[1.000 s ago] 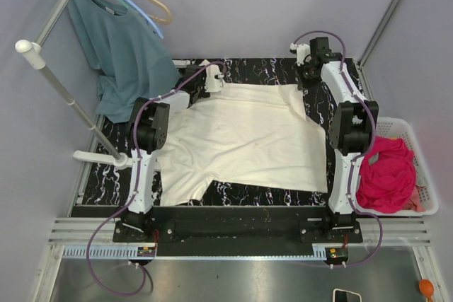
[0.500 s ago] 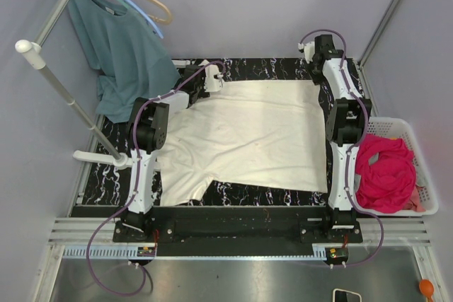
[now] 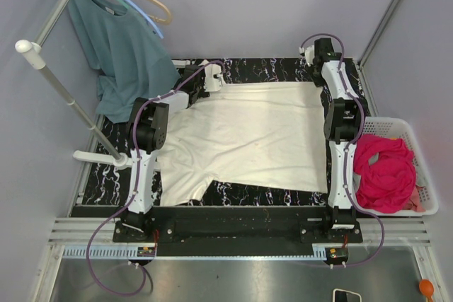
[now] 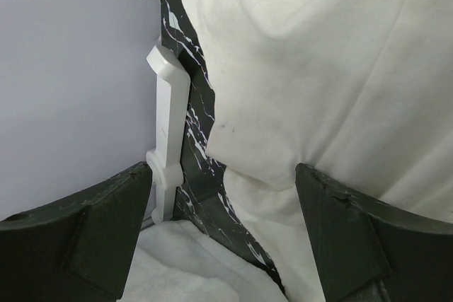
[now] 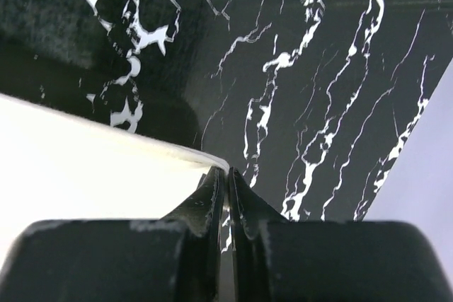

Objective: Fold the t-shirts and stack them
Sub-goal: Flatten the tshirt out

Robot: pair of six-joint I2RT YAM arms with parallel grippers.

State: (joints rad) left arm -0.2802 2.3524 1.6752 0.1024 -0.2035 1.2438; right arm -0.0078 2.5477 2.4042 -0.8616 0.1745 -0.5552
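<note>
- The cream t-shirt (image 3: 248,136) lies flat on the dark marbled surface (image 3: 269,68). Its long axis runs crosswise from one arm to the other, with the sleeves at the left arm's end and the hem at the right arm's end.
- The right fingers (image 5: 218,192) are pressed together on the far hem corner. In the wrist view a thin lip of cream cloth is pinched at their tips. The rest of the shirt spreads away to the left of them, and bare surface lies beyond.
- The left fingers (image 3: 212,81) stand wide apart and hold nothing. They are poised over the far edge at the sleeve end, with rumpled cloth directly below and between them. I cannot tell whether they touch it.
- The next fold probably depends on this far edge. Each arm is already at its own end of it, but only the right end is secured, so the left fingers would have to close on the cloth under them before the edge could be lifted evenly.
- A second ago the far hem corner was bunched inward, short of the right fingers' present spot. It is now drawn out square, and the far edge runs nearly straight. The left arm has not visibly moved.
- The pink t-shirt (image 3: 386,175) sits heaped in the white basket (image 3: 396,124), well off to the right of the right fingers and not yet folded.
</note>
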